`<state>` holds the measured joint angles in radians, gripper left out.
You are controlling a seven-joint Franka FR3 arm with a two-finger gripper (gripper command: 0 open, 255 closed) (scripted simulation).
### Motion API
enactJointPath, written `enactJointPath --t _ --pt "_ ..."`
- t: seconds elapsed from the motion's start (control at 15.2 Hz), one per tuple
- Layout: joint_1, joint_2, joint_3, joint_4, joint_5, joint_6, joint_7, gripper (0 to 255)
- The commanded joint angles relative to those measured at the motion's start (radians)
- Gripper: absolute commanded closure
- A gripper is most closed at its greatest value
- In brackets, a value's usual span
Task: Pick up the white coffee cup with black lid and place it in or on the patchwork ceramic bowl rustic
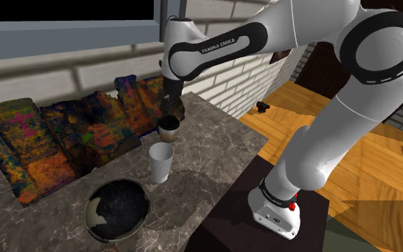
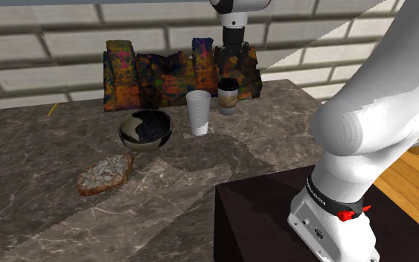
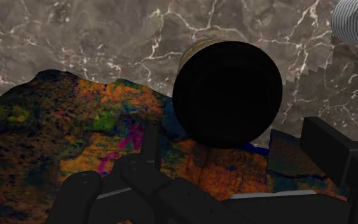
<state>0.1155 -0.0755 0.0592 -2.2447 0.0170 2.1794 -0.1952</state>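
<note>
**Current step: approach, before the grasp.** The all-black two-finger gripper (image 3: 234, 141) hangs directly above the white-and-tan paper coffee cup with the black lid (image 2: 228, 97). Its fingers (image 3: 327, 147) are spread apart and hold nothing. No contact with the cup is visible.

**Location of the task's thing.** The coffee cup stands upright on the grey-brown marbled desk (image 2: 36, 152), just in front of the multicoloured crumpled cloth (image 2: 163, 74) along the brick wall. A white ribbed tumbler (image 2: 198, 113) stands just beside it. The black-and-white patchwork ceramic bowl (image 2: 135, 132) sits beyond the tumbler, toward the second exterior view's left. A brown crusted loaf (image 2: 105, 174) lies in front of the bowl, apart from it.

**Next move, as judged.**
1. Lower the gripper until the fingers straddle the cup wall below the lid.
2. Close on the cup, then lift straight up.
3. Carry the cup high enough to clear the ribbed tumbler, which lies between the cup and the bowl.
4. Set the cup down inside the bowl rim.

**Limits of visibility.**
- In the wrist view the lid hides nearly all of the cup body; a tan sliver shows at its edge.
- In both exterior views the dark fingers merge with the dark cloth behind, so their height above the lid cannot be told.
- The bowl's interior is dark and mottled; its contents, if any, cannot be made out.
</note>
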Motion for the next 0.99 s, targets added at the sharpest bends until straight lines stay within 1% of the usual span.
enactJointPath --t 0.0,0.07,0.53,0.92 --pt "0.009 0.068 0.007 0.035 0.015 0.042 -0.020 0" --pt "0.011 0.084 0.009 0.046 0.019 0.050 -0.025 0" --pt "0.012 0.139 0.010 0.009 0.016 0.141 -0.023 0" --pt "0.013 0.144 0.011 0.007 0.016 0.148 -0.023 0"
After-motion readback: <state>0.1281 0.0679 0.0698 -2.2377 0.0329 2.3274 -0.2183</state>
